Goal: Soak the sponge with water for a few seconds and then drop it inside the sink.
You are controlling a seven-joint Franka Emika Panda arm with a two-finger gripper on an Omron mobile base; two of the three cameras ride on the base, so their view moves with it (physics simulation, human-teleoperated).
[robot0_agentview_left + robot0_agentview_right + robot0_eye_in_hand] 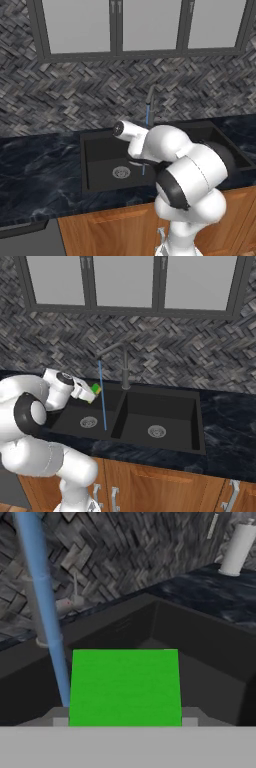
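The sponge is gripped between the closed fingers above the left basin of the black sink, just beside the water. A dark marbled worktop is backed by grey herringbone tiles and windows.

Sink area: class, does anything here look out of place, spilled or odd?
Nothing looks spilled or damaged. The water falls straight from the faucet into the left basin of the sink. The one oddity: the gripper holds the sponge beside the stream, not in it.
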